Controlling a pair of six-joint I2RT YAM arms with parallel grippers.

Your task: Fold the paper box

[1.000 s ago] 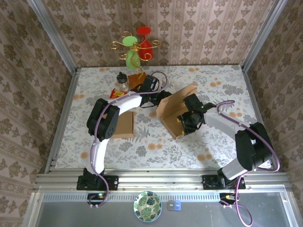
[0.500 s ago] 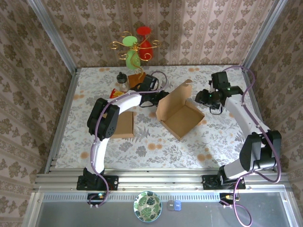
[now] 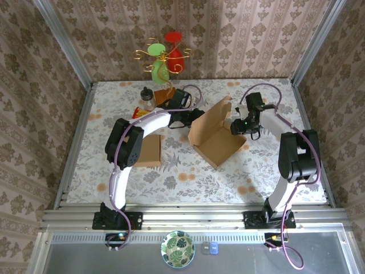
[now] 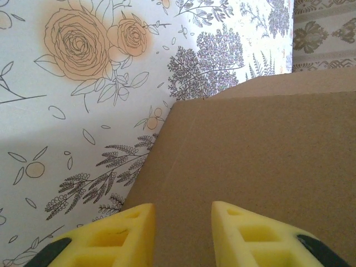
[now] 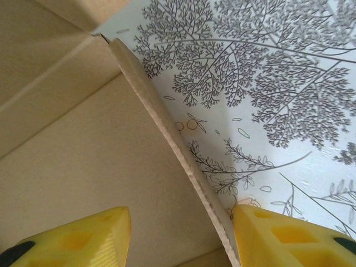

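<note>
A brown paper box [image 3: 219, 141] lies open in the middle of the table, with its lid flap [image 3: 212, 117] standing up on the left rear side. My left gripper [image 3: 193, 118] is behind that flap. In the left wrist view its yellow fingers [image 4: 133, 231] stand apart over the flat outer face of the cardboard [image 4: 261, 156], and my left gripper [image 4: 183, 222] clamps nothing. My right gripper [image 3: 235, 127] is at the box's right wall. In the right wrist view my right gripper [image 5: 181, 210] is open and straddles the wall's edge [image 5: 167, 130], one finger inside the box and one outside.
A flat cardboard sheet [image 3: 149, 149] lies under the left arm. At the back stand a wire ornament with red and green pieces [image 3: 164, 57], a small bottle [image 3: 147, 98], an orange box [image 3: 165, 94] and a snack packet [image 3: 140, 112]. Patterned walls enclose the table.
The right gripper left the box's front, swung out to the far right, and has come back to the right wall. The box has settled flat and open. The left arm has held still.
</note>
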